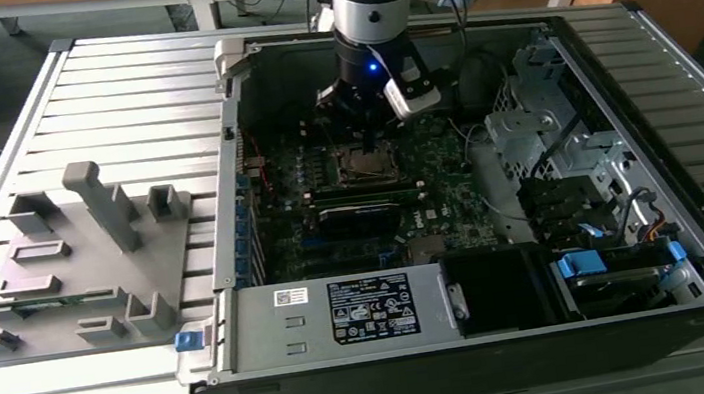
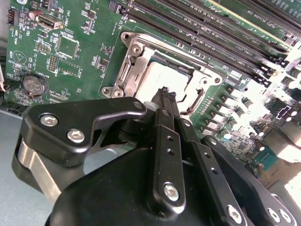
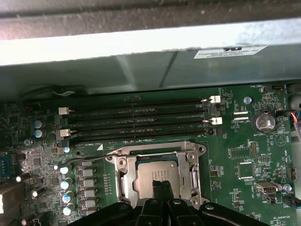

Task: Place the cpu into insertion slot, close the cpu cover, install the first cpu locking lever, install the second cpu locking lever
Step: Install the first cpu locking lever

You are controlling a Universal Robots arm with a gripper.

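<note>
The cpu (image 3: 146, 178) is lying flat in the slot (image 3: 120, 163), directly beneath the gripper (image 3: 160, 184). Its fingers (image 2: 164, 101) are pressing together, gripping nothing, tips pointing down onto the chip's top; contact unclear.

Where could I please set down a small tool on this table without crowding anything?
Bare slats of the table lie beyond the grey fixture, beside the computer case on the exterior view's left, and along the near edge in front of the fixture. Inside the case it is crowded: the pincer hangs over the cpu.
</note>
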